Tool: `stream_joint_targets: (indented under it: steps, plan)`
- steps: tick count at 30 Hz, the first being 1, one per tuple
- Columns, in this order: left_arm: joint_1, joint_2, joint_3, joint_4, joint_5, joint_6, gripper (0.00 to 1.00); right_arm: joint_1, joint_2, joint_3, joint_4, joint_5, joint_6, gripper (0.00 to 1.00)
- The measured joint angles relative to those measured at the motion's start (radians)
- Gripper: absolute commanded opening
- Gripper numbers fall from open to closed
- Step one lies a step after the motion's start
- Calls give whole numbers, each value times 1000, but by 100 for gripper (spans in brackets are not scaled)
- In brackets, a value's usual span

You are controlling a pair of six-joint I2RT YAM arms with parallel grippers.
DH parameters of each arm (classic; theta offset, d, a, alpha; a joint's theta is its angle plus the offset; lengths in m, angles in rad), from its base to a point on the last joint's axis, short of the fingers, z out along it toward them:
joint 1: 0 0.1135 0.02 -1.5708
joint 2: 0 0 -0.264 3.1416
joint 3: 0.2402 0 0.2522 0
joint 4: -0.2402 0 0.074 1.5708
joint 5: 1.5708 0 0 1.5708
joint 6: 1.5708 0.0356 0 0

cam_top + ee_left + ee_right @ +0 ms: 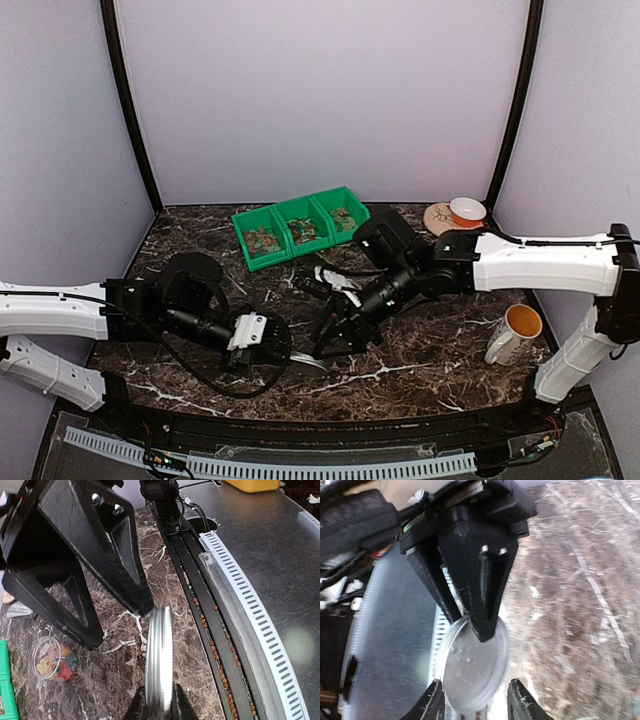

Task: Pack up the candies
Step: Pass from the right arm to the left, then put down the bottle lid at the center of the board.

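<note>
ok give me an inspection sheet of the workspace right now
surface: dark marbled table, no spills seen
job's things: candies in three green bins; more in a small clear jar, lid off
clutter: mug, orange bowl
grippers: left tool shut on the silver lid, held edge-on; right tool open, close by the lid
cables: black cable looping over the table by the left arm
surroundings: plain lilac walls, slotted white duct along the near edge

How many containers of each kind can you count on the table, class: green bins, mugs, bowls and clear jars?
Green bins: 3
Mugs: 1
Bowls: 1
Clear jars: 1
Total: 6
</note>
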Motion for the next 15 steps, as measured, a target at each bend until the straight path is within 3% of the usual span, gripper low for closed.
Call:
stream_joint_targets:
  steps: [15]
  plan:
    - [0, 142, 98, 4, -157, -217, 1, -7, -248, -152, -11, 405, -20, 49]
